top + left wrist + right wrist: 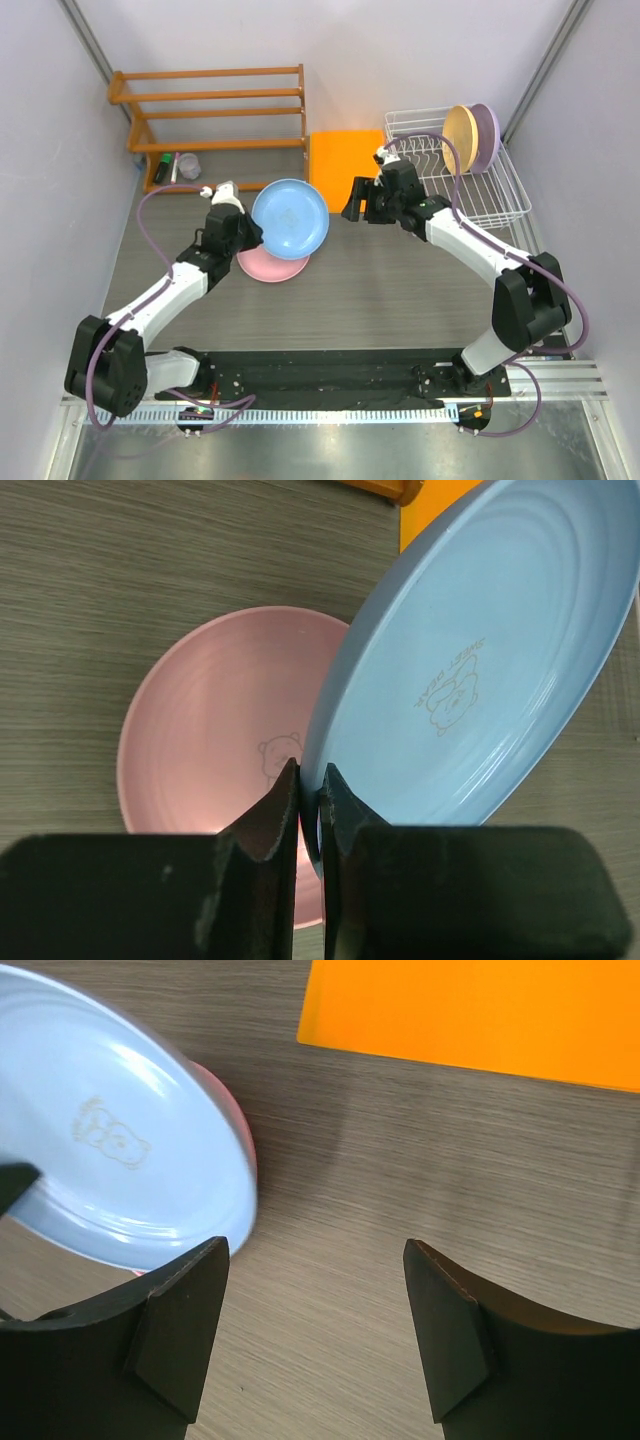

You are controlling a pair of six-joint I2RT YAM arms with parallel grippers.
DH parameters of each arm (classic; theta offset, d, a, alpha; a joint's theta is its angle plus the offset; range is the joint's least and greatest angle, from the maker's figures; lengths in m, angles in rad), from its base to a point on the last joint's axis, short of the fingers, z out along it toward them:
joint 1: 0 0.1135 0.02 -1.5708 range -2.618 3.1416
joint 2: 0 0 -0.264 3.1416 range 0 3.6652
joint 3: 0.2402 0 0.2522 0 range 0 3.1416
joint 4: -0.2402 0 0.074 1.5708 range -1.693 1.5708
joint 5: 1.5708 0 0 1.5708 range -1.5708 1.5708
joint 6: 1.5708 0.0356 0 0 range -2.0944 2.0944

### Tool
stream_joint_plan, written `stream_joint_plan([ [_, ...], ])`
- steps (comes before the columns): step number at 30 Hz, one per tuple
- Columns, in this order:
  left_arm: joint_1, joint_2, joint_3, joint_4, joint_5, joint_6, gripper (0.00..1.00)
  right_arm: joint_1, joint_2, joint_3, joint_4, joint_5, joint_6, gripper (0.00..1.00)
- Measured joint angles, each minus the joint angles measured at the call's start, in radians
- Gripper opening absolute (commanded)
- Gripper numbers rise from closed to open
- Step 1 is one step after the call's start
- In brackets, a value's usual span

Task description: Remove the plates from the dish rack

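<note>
The white wire dish rack (503, 200) stands at the far right corner of the table (400, 290). It contains 2 plates on edge, side by side at its far end: a pale orange-yellow plate (458, 138) and a lavender plate (489, 135).

The light blue plate (480, 670) is outside the rack, near the table centre. It is tilted, its rim clamped between the jaws of the left gripper (310, 785). It overlaps the pink plate (210, 740), which lies flat on the table; contact between the 2 cannot be confirmed. Both carry a small bear print.

The right gripper (313, 1250) hovers beside the light blue plate, near the orange mat (345, 160), jaws apart and empty.
</note>
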Motion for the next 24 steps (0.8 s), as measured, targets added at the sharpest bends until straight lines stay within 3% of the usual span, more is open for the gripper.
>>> stream_joint_plan([
  [8,0.002,-0.056,0.008,-0.138,-0.105,-0.006,0.0,-0.011,0.016,0.011,-0.043,0.047,-0.033,0.77],
  [17,0.003,-0.058,-0.032,-0.189,-0.158,-0.008,0.0,-0.077,0.016,0.048,-0.082,0.083,-0.07,0.78],
  [20,0.003,-0.052,-0.035,-0.194,-0.165,-0.012,0.07,-0.111,0.016,0.052,-0.091,0.089,-0.08,0.77],
  [22,0.003,-0.046,-0.037,-0.193,-0.166,-0.014,0.19,-0.134,0.015,0.054,-0.096,0.092,-0.087,0.78],
  [24,0.003,-0.037,-0.038,-0.193,-0.165,-0.016,0.23,-0.153,0.015,0.054,-0.102,0.098,-0.096,0.78],
])
